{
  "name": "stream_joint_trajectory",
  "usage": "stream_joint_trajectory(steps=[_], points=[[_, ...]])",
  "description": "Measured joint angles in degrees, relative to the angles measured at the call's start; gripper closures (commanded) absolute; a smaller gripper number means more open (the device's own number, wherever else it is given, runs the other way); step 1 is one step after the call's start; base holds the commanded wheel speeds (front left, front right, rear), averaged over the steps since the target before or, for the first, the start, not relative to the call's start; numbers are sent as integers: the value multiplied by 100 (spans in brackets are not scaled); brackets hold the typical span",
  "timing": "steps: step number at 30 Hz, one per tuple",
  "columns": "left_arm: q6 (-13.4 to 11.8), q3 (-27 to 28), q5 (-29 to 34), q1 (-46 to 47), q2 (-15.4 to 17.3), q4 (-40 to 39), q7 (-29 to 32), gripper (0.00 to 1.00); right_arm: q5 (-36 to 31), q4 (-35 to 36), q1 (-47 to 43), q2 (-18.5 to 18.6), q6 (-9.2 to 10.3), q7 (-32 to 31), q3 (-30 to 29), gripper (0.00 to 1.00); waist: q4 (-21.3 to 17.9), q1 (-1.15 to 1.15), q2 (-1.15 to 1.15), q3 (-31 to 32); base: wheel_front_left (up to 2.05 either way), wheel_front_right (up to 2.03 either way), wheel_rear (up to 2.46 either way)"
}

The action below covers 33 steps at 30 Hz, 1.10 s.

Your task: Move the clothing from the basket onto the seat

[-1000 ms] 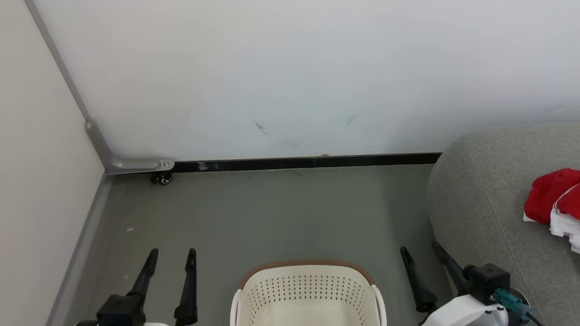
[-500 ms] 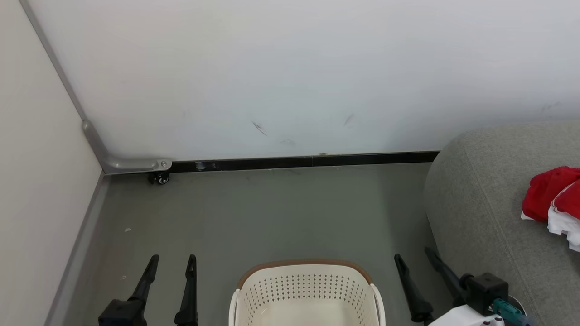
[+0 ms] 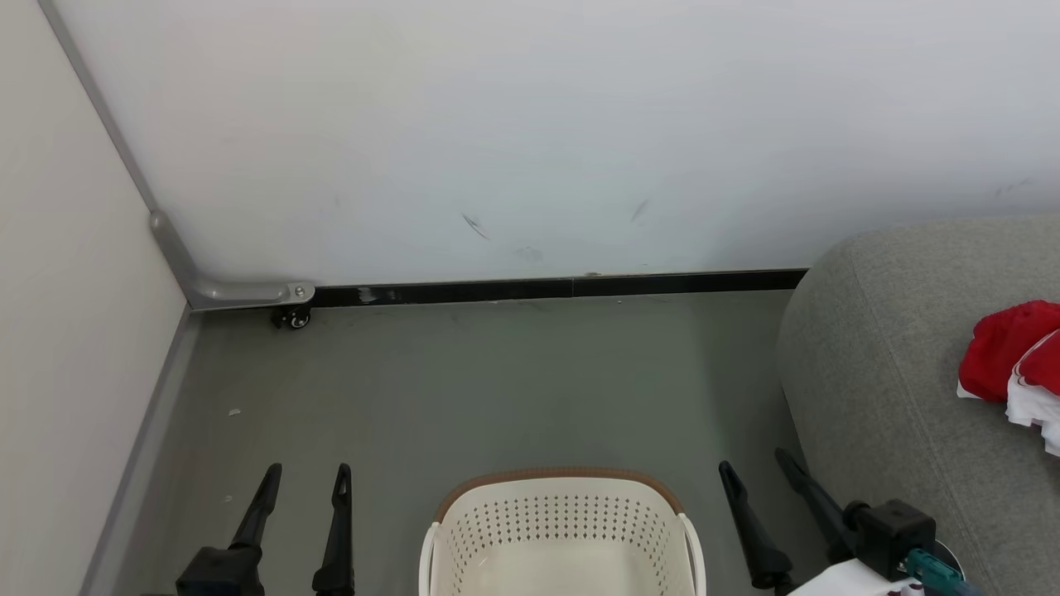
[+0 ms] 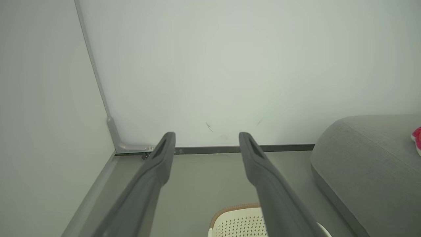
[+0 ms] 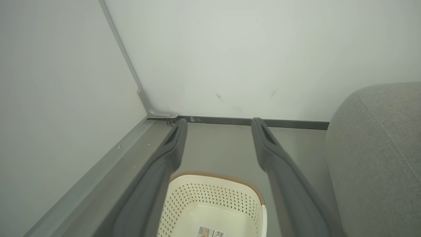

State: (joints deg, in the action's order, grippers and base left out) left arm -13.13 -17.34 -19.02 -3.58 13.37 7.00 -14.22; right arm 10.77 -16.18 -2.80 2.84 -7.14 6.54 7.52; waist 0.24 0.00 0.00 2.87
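The cream basket (image 3: 563, 530) with its brown rim band stands on the grey floor at the bottom centre; the part of its inside that I see holds no cloth, and a small label (image 5: 210, 232) lies on its bottom. Red and white clothing (image 3: 1014, 364) lies on the grey seat (image 3: 894, 364) at the right. My left gripper (image 3: 306, 480) hangs open, left of the basket. Between the basket and the seat, my right gripper (image 3: 755, 472) is open too. Nothing sits between either pair of fingers (image 4: 162, 154) (image 5: 261, 138).
A white wall with a dark baseboard (image 3: 563, 288) closes the far side. A pale panel stands along the left, with a grey bracket and small caster (image 3: 291, 318) at the corner. A red edge of clothing (image 4: 417, 138) shows on the seat in the left wrist view.
The whole picture shifted slightly, so the camera moved. Both grippers sit a little lower in the frame and stay open. The clothing and basket have not moved.
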Motion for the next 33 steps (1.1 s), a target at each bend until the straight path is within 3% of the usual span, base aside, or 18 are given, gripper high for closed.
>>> stream_joint_trajectory(steps=[33], points=[[-47,-30,111,2,-71,193,0,0,-1,505,-212,-7,0,-221,-111,0,5,0,0,-34,0,0,0]])
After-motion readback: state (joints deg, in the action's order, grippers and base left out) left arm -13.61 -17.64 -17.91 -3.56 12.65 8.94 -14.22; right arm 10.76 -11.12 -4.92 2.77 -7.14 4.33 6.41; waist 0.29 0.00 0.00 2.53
